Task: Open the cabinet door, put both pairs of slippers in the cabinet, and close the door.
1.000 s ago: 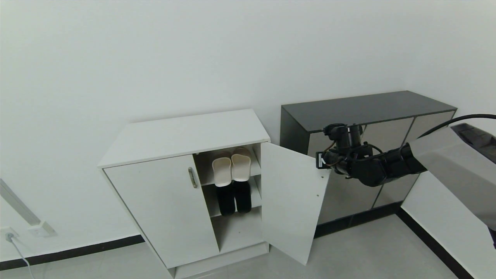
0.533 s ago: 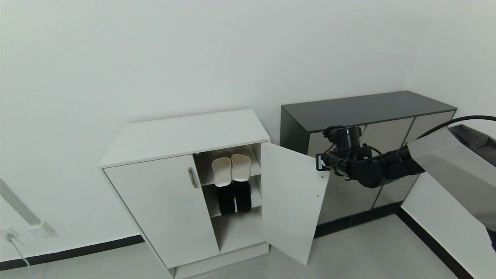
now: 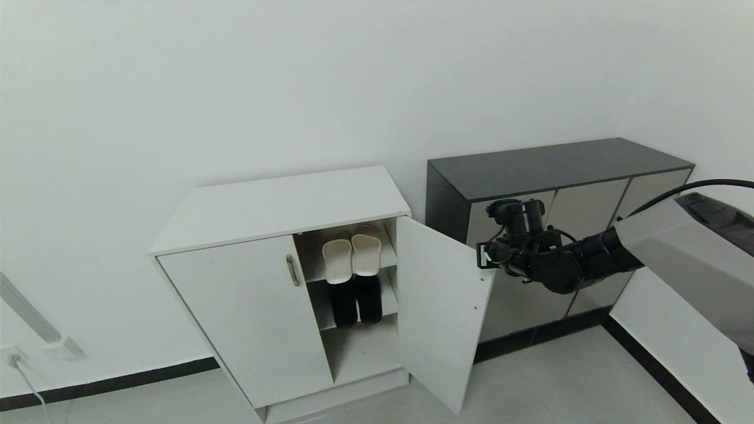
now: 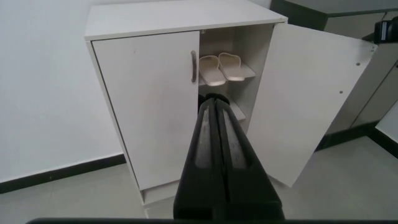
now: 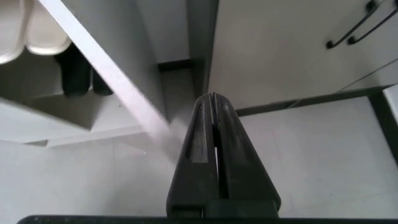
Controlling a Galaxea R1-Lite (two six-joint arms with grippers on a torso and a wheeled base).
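The white cabinet point(image 3: 283, 206) stands against the wall with its right door point(image 3: 439, 306) swung open. Inside, a white pair of slippers point(image 3: 352, 258) lies on the upper shelf and a black pair point(image 3: 356, 303) on the shelf below. My right gripper point(image 3: 484, 256) is shut and sits against the outer side of the open door's top free corner. In the right wrist view the shut gripper point(image 5: 213, 98) is beside the door's edge point(image 5: 118, 87). My left gripper point(image 4: 214, 102) is shut and empty, facing the cabinet front below the white slippers point(image 4: 225, 67).
A dark grey cabinet point(image 3: 559, 165) stands to the right, just behind the open door and my right arm. The white cabinet's left door, with its handle point(image 3: 293, 270), is closed. A wall outlet with a cable point(image 3: 12, 356) is low at far left. Bare floor lies in front.
My right gripper has shifted left and slightly down against the door. The door's free edge has swung a little towards the closed position.
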